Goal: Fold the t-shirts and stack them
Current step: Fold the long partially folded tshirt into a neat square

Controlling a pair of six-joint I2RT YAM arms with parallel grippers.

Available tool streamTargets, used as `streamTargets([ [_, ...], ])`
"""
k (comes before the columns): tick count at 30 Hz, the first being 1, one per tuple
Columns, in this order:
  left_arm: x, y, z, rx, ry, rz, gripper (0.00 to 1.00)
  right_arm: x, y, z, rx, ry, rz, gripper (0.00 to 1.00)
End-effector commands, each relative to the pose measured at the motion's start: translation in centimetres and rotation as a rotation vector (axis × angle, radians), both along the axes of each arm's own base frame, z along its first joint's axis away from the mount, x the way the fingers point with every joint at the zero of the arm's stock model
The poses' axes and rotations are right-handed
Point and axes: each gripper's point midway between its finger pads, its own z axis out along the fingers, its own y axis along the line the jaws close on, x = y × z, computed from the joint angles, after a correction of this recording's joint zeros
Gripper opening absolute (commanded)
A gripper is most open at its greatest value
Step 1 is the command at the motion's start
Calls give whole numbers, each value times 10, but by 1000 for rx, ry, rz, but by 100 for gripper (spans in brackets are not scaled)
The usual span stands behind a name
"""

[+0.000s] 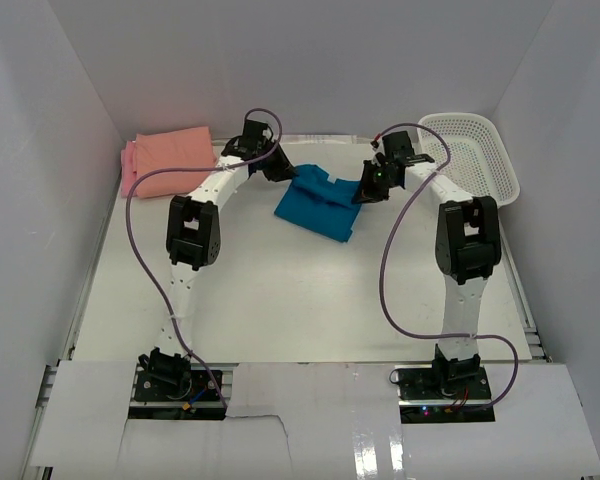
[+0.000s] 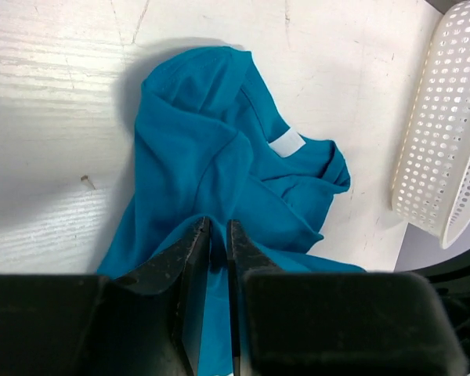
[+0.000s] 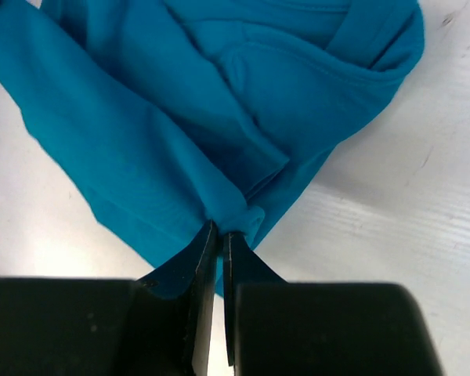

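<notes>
Top: teal t-shirt (image 1: pixel 318 203) crumpled on table (image 1: pixel 280 300) between left tool (image 1: pixel 278 170) and right tool (image 1: pixel 372 185); salmon t-shirt (image 1: pixel 175 155) lies on pink t-shirt (image 1: pixel 128 170), far left.
Left wrist: left tool (image 2: pixel 217 227) pinched narrow on the teal cloth.
Right wrist: right tool (image 3: pixel 219 231) clamps its edge.

Both arms stretched forward — left tool (image 2: pixel 218 225) slightly open, right tool (image 3: pixel 218 231) clamped tight.
</notes>
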Motion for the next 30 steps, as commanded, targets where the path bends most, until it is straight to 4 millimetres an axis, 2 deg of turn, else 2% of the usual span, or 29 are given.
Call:
streamTargets([
  [1,19,-5,36,-70,-116,-9,26,33,-1,10,15,-106,-37,9],
  [2,20,-2,31,-69,-110,1,32,37,-2,7,15,-106,-43,13],
  [3,22,-1,29,-69,-113,10,52,41,-4,-3,10,-88,-57,21],
  [4,25,-1,29,-72,-125,15,62,49,-10,-5,-7,-98,-85,35],
  [5,25,1,28,-71,-125,23,84,52,-12,-9,-12,-97,-100,38],
  [6,26,2,28,-65,-127,30,94,57,-18,-10,-39,-111,-126,41],
  [7,30,7,29,-52,-138,52,98,56,-21,-15,-52,-112,-139,44],
  [8,30,7,31,-50,-144,58,98,57,-25,-15,-64,-125,-152,45],
  [9,28,9,38,-46,-159,58,98,64,-30,-3,-77,-180,-179,46],
  [10,31,13,43,-37,-183,76,98,58,-35,-11,-94,-173,-201,51],
  [12,26,20,60,-25,-226,89,98,62,-39,14,-87,-276,-220,53],
  [13,25,24,64,-14,-246,105,98,51,-43,4,-98,-264,-223,54],
  [14,22,26,68,-8,-259,110,98,50,-46,7,-101,-289,-230,54],
  [15,16,30,77,1,-286,104,98,54,-46,29,-80,-364,-238,58],
  [16,14,33,80,13,-300,109,98,51,-47,30,-81,-376,-237,59],
  [17,13,34,81,21,-311,103,98,43,-49,28,-86,-372,-233,60],
  [18,12,35,82,42,-328,87,98,46,-47,33,-73,-398,-226,64],
  [22,13,31,69,61,-324,39,98,38,-45,36,-64,-407,-198,64],
  [23,11,31,66,60,-315,37,98,36,-46,49,-55,-441,-203,64],
  [24,11,29,67,49,-327,26,98,27,-47,39,-57,-432,-199,64],
  [25,6,30,63,50,-322,22,98,28,-47,46,-45,-468,-202,64],
  [26,2,29,63,41,-325,9,98,24,-45,53,-36,-489,-184,64],
  [27,2,26,73,19,-369,-1,98,21,-43,51,-36,-490,-165,64],
  [28,-8,26,73,14,-379,-21,98,17,-42,50,-43,-476,-145,64],
  [29,-11,23,76,1,-399,-43,97,16,-37,43,-60,-464,-100,64],
  [30,-14,20,80,-9,-419,-65,96,23,-35,51,-68,-480,-82,64],
])
